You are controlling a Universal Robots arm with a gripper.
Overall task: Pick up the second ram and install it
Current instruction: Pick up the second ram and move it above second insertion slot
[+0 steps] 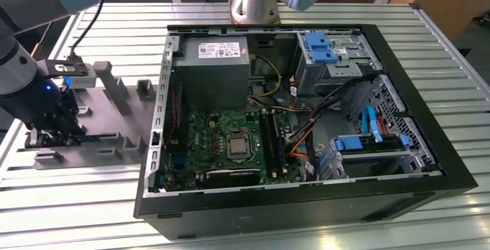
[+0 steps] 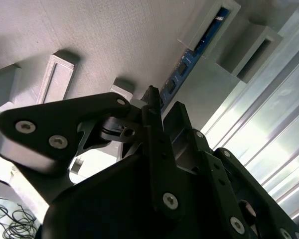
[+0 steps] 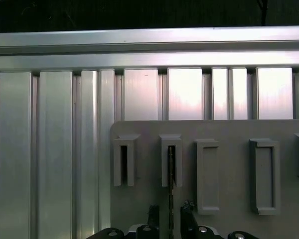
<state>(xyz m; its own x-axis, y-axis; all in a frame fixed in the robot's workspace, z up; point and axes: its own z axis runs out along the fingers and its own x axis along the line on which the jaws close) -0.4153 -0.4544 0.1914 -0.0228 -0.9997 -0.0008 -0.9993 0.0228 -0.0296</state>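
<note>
While the second ram (image 3: pixel 170 164) stands on edge in the grey fixture (image 3: pixel 229 130), its long axis runs straight ahead from my gripper (image 3: pixel 170 215). I see one finger on either side of its near end with a gap at both, so the gripper is spread, not pinching. Neighbouring fixture posts stand just beside the ram's slot; I judge the upper edge is the open side. On the slatted desk (image 1: pixel 77 181), the fixture sits at the exterior view's left of the open computer case (image 1: pixel 428 175), well apart from the motherboard slots (image 1: pixel 274 138)
</note>
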